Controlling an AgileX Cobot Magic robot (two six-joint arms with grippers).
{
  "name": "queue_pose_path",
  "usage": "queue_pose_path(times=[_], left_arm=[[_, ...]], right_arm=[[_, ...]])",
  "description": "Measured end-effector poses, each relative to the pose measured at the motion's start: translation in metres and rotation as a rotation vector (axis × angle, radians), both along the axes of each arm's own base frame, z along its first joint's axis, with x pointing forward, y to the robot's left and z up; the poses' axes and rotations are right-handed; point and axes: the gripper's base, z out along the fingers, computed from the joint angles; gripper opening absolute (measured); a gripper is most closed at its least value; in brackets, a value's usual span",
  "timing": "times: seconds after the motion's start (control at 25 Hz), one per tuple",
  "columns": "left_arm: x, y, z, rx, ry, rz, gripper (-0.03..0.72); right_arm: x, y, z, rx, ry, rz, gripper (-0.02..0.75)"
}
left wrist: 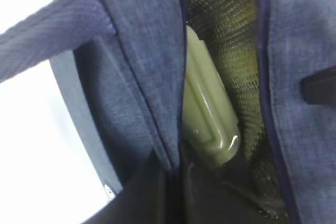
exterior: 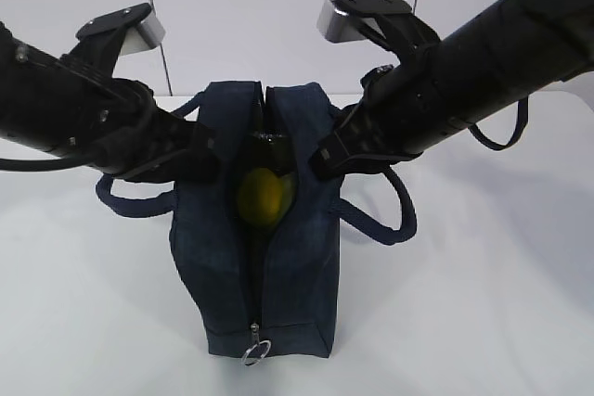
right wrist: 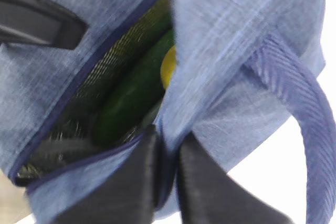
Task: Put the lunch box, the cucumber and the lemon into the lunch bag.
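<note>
The lunch bag [exterior: 260, 229] stands on a plain white table [exterior: 483, 303], with a pale panelled wall [exterior: 278, 6] behind it. Its top is unzipped, and the metal ring pull [exterior: 256, 351] hangs at the bag's near end. Inside the bag lie the lemon [exterior: 262, 198], the cucumber [right wrist: 134, 95] and the pale green lunch box [left wrist: 207, 114]. The left gripper [left wrist: 170, 182] is clamped on the bag's left opening edge, and the right gripper [right wrist: 165, 177] is clamped on its right edge, with 2 loop handles drooping beside the bag.
</note>
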Motion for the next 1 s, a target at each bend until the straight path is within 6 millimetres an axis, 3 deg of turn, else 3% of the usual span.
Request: queue_pose_path(times=[0.2,0.52,0.68,0.84,1.0], left_arm=[[0.001,0.000,0.000,0.003,-0.008,0.003,-0.001],[0.003,0.001,0.001,0.004,-0.035,0.020,0.079],[0.004,0.001,0.001,0.004,-0.046,0.026,0.190],[0.004,0.001,0.002,0.004,-0.048,0.027,0.356],[0.004,0.001,0.002,-0.001,-0.045,0.030,0.410]], right_arm=[[0.001,0.000,0.000,-0.003,-0.015,0.007,0.045],[0.002,0.000,0.001,0.001,-0.031,0.000,0.212],[0.003,0.000,0.002,0.002,-0.036,0.001,0.235],[0.005,0.002,0.008,0.011,-0.052,0.004,0.239],[0.007,0.004,0.019,0.016,-0.072,0.026,0.240]])
